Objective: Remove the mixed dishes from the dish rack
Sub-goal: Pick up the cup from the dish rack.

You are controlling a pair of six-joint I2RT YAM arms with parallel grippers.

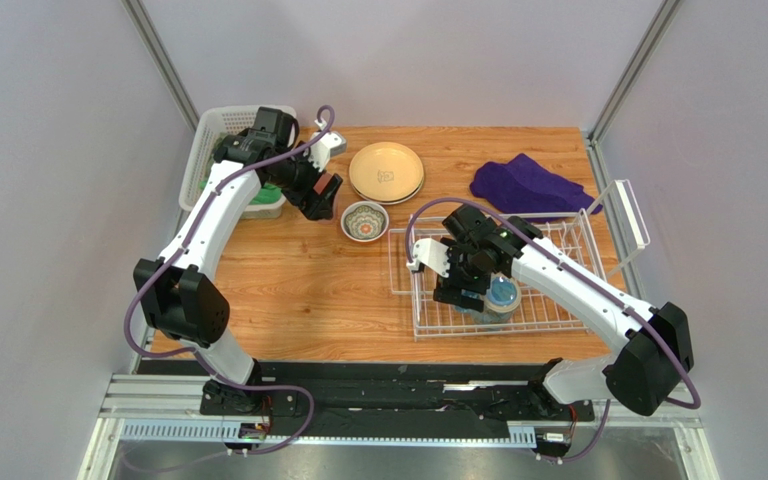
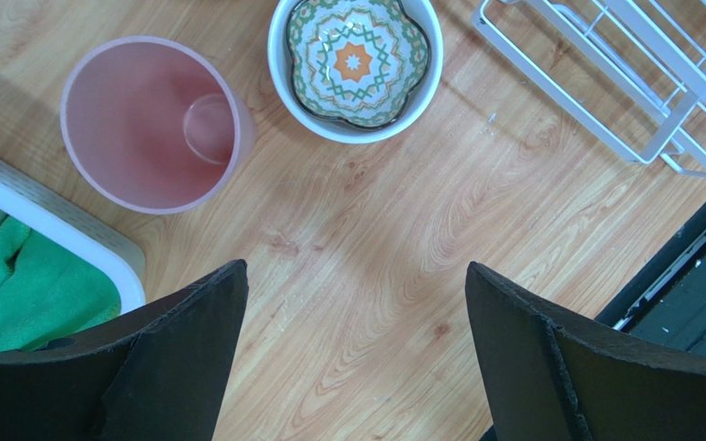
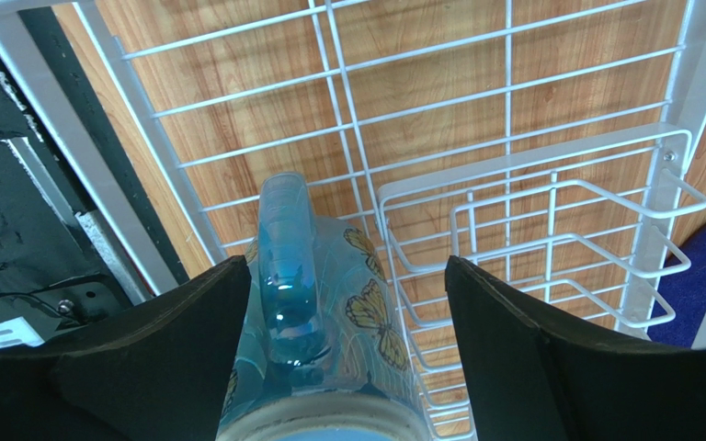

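The white wire dish rack [image 1: 548,310] lies at the right of the table; it also shows in the right wrist view [image 3: 513,165] and the left wrist view [image 2: 646,101]. In it stands a blue butterfly mug [image 1: 503,295], base ring up. My right gripper [image 1: 466,292] is open with its jaws on either side of the mug [image 3: 366,312], the blue handle between them. My left gripper [image 1: 320,197] is open and empty above bare wood [image 2: 357,276]. The pink tumbler [image 2: 150,124] and a patterned bowl [image 1: 365,221] [image 2: 357,62] stand on the table just ahead of it. Cream plates [image 1: 386,172] are stacked behind.
A purple cloth [image 1: 528,187] lies at the back right beside the rack. A white mesh basket [image 1: 220,130] with a green cloth [image 2: 35,294] stands at the left edge. A clear panel [image 1: 630,212] stands at the rack's right end.
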